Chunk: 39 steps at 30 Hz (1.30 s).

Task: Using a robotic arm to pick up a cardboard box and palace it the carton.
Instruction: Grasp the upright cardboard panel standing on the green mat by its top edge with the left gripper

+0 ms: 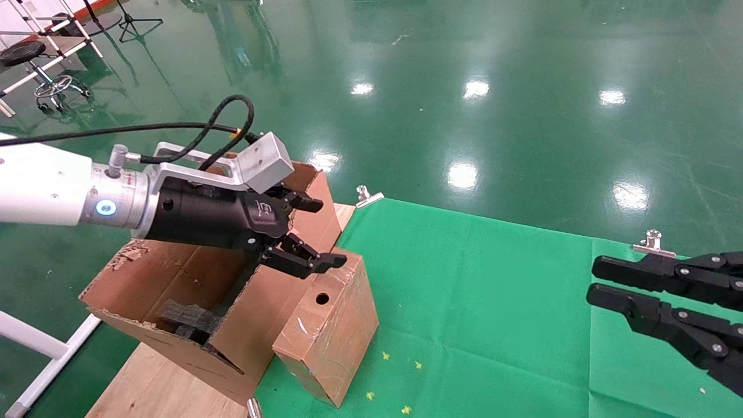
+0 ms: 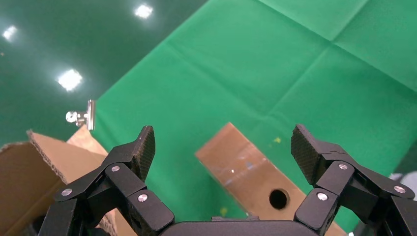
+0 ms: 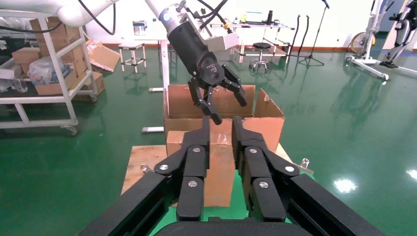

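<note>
The small cardboard box (image 1: 325,325) stands on the green cloth against the carton's side wall, with clear tape and a round hole in its top face. It also shows in the left wrist view (image 2: 251,172) and the right wrist view (image 3: 219,167). The large carton (image 1: 174,284) with torn flaps holds dark foam blocks (image 1: 188,319). My left gripper (image 1: 328,232) on the white arm hovers just above the box's top, open and empty, its jaws spread wide over the box (image 2: 223,142). My right gripper (image 1: 589,281) is parked at the right, slightly open and empty (image 3: 221,129).
The carton rests on a wooden board (image 1: 151,383) beside the green cloth (image 1: 493,302). Metal clips (image 1: 365,194) (image 1: 653,241) hold the cloth's far edge. A white frame leg (image 1: 35,348) is at the left. Green floor lies beyond.
</note>
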Available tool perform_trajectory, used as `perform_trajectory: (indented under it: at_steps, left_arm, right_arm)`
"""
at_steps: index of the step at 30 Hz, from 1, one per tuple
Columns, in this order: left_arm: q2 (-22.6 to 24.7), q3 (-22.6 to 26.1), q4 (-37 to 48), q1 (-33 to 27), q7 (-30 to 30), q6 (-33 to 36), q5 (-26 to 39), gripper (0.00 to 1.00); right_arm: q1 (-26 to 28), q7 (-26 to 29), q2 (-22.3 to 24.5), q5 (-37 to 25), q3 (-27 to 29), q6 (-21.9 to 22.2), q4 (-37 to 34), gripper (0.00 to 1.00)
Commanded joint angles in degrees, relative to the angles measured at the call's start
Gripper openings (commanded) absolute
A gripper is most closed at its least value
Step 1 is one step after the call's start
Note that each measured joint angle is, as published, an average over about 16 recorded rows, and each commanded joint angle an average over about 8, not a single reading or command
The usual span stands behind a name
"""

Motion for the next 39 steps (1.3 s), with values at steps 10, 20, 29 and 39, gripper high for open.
perform_trajectory:
  at_steps: [10,20,29,39]
  left_arm:
    - [1.8,5.0,0.0,-5.6,-7.7,6.8,4.0,1.0]
    - [3.1,12.8,0.1,-8.2,-16.2,7.9,3.7,1.0]
    - [4.9,18.5,0.0,-10.3,-21.2,6.6,4.4,1.0]
    - [6.5,20.8,-0.1,-10.0,-22.3,3.1,7.5,1.0]
  right_arm:
    - [0.0,0.0,0.0,0.0,0.0,0.0,0.0,0.0]
    - [0.0,0.0,0.0,0.0,0.0,0.0,0.0,0.0]
    - [0.0,0.0,0.0,0.0,0.0,0.0,0.0,0.0]
    - [0.0,0.0,0.0,0.0,0.0,0.0,0.0,0.0]
